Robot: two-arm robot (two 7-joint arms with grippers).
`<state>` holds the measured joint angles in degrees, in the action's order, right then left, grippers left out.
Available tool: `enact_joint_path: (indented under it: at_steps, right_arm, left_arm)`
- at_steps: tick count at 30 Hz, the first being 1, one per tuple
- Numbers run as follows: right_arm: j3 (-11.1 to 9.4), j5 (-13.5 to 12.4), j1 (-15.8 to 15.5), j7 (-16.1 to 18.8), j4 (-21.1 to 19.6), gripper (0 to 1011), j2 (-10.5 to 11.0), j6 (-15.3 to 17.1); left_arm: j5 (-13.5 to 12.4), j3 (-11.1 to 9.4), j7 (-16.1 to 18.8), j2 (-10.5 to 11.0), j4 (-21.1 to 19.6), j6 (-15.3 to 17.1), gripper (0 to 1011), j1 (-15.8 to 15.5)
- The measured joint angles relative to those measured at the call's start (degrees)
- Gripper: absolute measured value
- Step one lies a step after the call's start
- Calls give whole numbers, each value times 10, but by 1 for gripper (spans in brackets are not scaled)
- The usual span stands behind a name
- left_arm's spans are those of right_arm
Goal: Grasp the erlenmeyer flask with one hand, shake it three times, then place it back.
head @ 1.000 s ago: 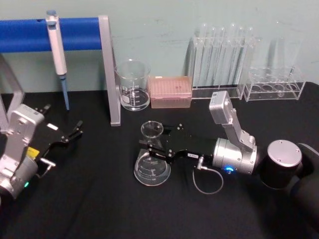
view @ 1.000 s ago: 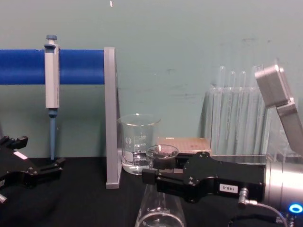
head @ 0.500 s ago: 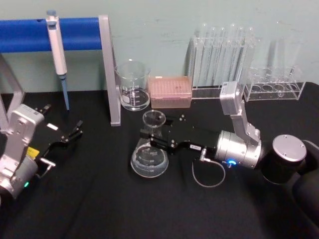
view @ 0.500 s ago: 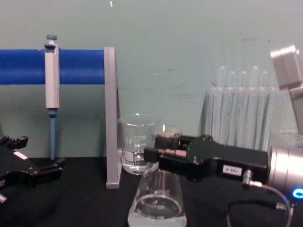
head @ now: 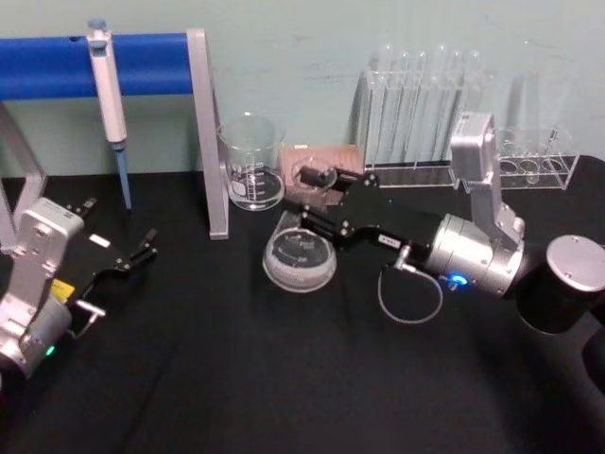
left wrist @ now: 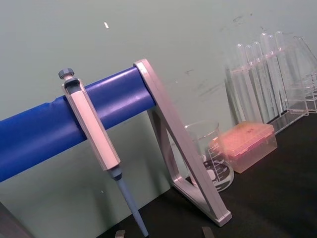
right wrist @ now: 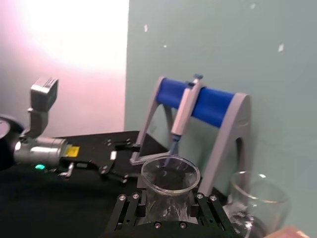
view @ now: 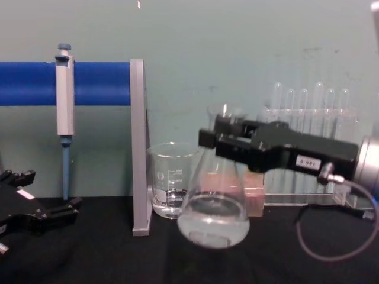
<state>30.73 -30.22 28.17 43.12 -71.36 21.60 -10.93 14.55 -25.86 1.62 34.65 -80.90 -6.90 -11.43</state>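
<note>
The flask (view: 213, 207) is held by its neck in the right gripper (view: 218, 137), whose fingers are closed on either side of the glass just below the flared rim. It is carried clear of the table (view: 89, 254), just in front of the beaker (view: 173, 180) and slightly to the beaker's right. It is slightly tilted, with its wide base leaning toward the beaker. A little clear liquid is seen in the bottom of the flask. In the right wrist view the open mouth of the flask (right wrist: 170, 174) is seen between the two black fingers (right wrist: 130, 206). The left gripper (head: 132, 257) is parked low over the table, well to the left of the beaker, with its fingers spread apart and nothing between them.
</note>
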Motion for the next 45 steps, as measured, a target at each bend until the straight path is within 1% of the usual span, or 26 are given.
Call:
enact_joint_path:
  at_steps: [7, 14, 24, 29, 36, 40, 45]
  right_arm:
    - [-14, 2, -10, -33, -28, 459, 8, 12]
    - [-25, 6, -17, -55, -40, 459, 10, 19]
    - [-34, 10, -28, -70, -53, 458, 8, 23]
    - [-35, 12, -32, -72, -58, 459, 6, 25]
    - [-22, 11, -31, -53, -63, 459, 1, 26]
    - [-8, 6, -27, -32, -65, 459, -4, 27]
    - [6, -1, -25, -17, -68, 459, -9, 27]
  left_arm:
    - [0, 0, 0, 0, 0, 0, 1001, 0]
    - [0, 0, 0, 0, 0, 0, 1001, 0]
    - [0, 0, 0, 0, 0, 0, 1001, 0]
    - [0, 0, 0, 0, 0, 0, 1001, 0]
    - [0, 0, 0, 0, 0, 0, 1001, 0]
    - [0, 0, 0, 0, 0, 0, 1001, 0]
    - [0, 0, 0, 0, 0, 0, 1001, 0]
